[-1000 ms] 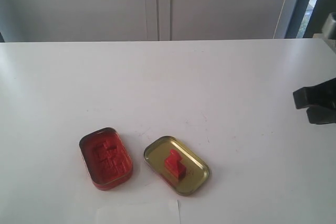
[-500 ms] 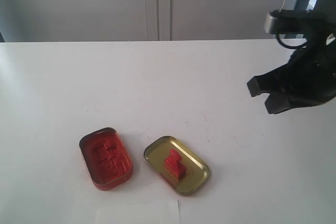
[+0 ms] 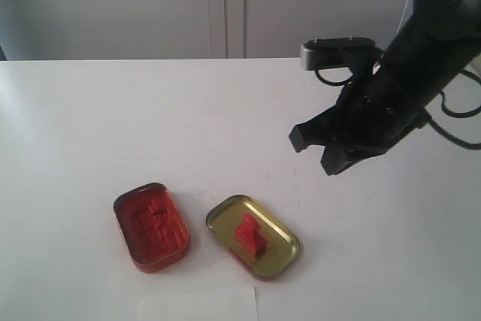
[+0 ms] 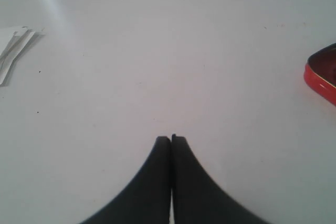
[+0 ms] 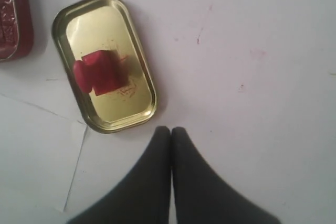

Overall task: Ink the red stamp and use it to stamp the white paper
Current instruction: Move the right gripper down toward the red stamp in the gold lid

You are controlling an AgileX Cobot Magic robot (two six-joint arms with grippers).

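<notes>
The red stamp [image 3: 249,234] [image 5: 100,72] stands upright in an open gold tin lid [image 3: 284,240] [image 5: 142,64]. To the left of the lid sits the tin of red ink pad [image 3: 150,225] [image 5: 13,19]. The white paper [image 3: 197,306] [image 5: 37,150] lies at the table's front edge, partly cut off, and no mark shows on it. My right gripper [image 3: 314,152] [image 5: 170,129] hangs shut and empty above the table, up and to the right of the lid. My left gripper [image 4: 171,139] is shut and empty over bare tabletop, out of the exterior view.
The white table [image 3: 113,125] ends at a grey cabinet wall behind. Faint red ink smudges [image 5: 199,38] mark the tabletop near the lid. In the left wrist view a red tin edge [image 4: 321,74] and a scrap of folded white paper [image 4: 13,51] show.
My right arm has swung in from the right edge toward the middle of the table, closer to the gold lid. The tins, stamp and paper have not moved.
</notes>
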